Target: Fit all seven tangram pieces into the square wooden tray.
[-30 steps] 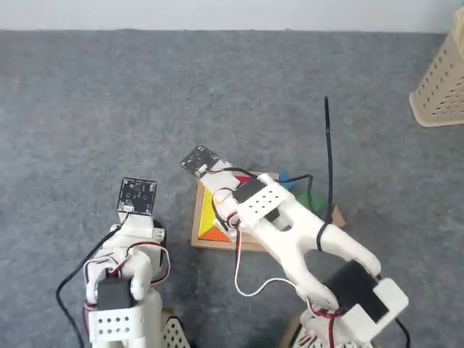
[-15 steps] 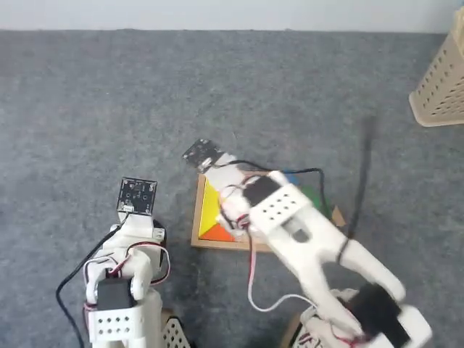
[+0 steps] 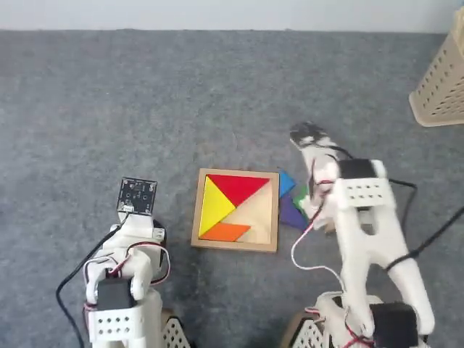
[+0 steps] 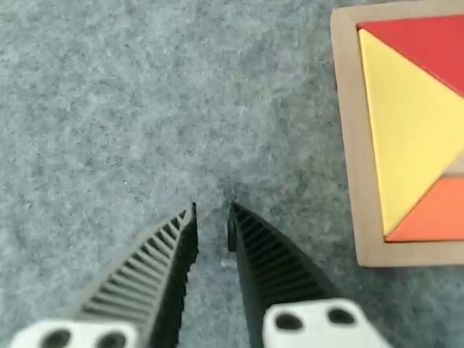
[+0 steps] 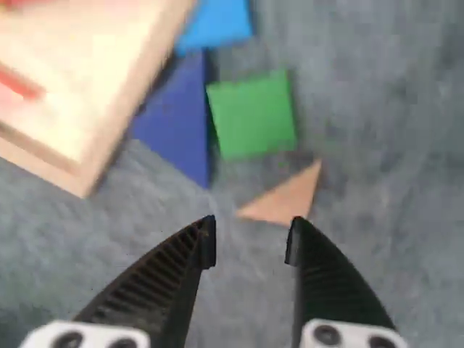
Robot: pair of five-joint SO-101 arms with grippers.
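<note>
Three pieces (image 3: 215, 205) (red, yellow, orange) lie in the square wooden tray (image 3: 196, 210).

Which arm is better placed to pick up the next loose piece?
Right. The right gripper hangs open just over the tan triangle, beside the green square, right of the tray. The left gripper sits over bare carpet on the tray's other side.

Grey carpet (image 3: 145, 94) under tray (image 3: 196, 212), loose pieces (image 5: 250, 112)
</note>
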